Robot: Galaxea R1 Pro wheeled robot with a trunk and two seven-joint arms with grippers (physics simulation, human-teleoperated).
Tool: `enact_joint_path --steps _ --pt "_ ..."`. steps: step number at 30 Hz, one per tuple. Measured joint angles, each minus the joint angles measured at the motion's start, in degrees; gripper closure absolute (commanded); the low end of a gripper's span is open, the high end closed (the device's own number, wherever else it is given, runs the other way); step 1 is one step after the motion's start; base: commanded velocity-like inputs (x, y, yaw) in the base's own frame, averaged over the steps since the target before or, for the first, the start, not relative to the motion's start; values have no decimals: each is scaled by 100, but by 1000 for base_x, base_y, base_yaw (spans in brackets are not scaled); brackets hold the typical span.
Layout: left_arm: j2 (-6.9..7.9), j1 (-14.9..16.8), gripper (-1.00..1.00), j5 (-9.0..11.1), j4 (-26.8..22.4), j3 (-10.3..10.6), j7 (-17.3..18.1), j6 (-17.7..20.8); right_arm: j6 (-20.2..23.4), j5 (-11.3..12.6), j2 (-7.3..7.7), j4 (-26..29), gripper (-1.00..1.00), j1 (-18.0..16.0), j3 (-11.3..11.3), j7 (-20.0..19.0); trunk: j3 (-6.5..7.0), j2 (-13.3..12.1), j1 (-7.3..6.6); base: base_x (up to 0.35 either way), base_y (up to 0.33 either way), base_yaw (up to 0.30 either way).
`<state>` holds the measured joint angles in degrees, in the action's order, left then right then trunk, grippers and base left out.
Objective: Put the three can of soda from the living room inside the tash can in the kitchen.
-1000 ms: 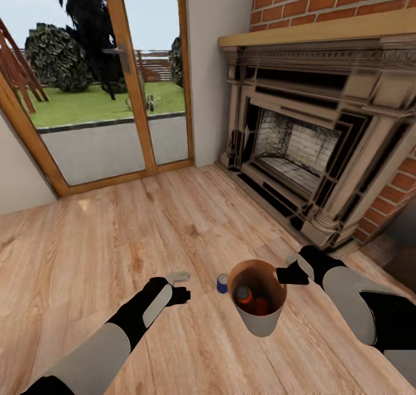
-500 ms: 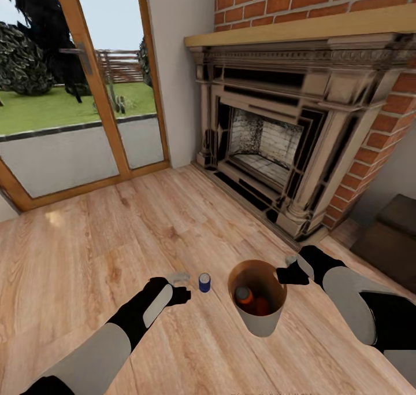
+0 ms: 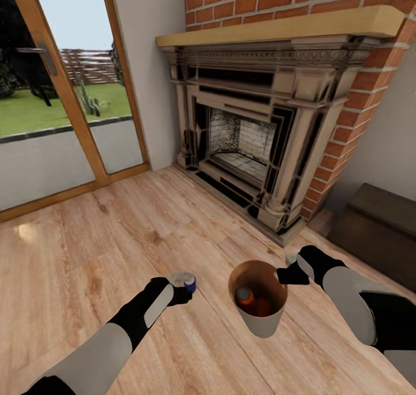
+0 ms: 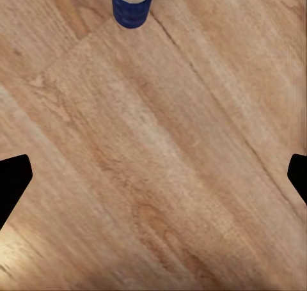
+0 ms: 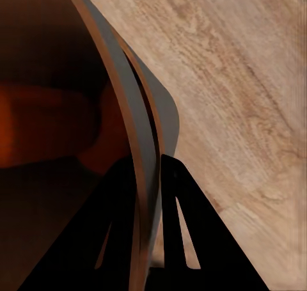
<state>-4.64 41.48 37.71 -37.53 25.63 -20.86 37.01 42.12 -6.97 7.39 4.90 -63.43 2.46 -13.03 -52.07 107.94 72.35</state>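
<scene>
Blue can (image 3: 190,283) stands upright on the floor (image 3: 115,227), just beyond the open, empty left gripper (image 3: 180,295); light, rigid, slick, probably best pinched mid-body. Right gripper (image 3: 283,275) clamps the bin (image 3: 261,321) rim, orange cans (image 3: 245,296) inside.

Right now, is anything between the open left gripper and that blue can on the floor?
Nothing visible: bare wood floor lies between the left gripper and the upright blue can.

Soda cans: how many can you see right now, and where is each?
3. The dark blue can stands upright on the wood floor by the left gripper. Two orange cans lie inside the grey tapered bin, the second partly hidden.
</scene>
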Motion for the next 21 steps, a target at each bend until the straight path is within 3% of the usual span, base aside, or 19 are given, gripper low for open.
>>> enact_joint_path --steps 5,12,17,21 --pt "-4 0 -100 0 7 3 2 -1 9 91 -1 2 100 -1 94 -11 0 0 0 62 0 -17" --pt "-8 0 -100 0 14 3 23 0 -2 2 -8 0 100 0 2 0 0 0 0 176 64 -3" --pt "-9 0 -100 0 5 3 28 -7 7 126 -7 4 100 -1 130 -12 0 0 0 201 64 0" --pt "-10 0 -100 -1 0 3 28 -9 1 34 -6 0 100 0 35 -3 0 0 0 145 36 0"
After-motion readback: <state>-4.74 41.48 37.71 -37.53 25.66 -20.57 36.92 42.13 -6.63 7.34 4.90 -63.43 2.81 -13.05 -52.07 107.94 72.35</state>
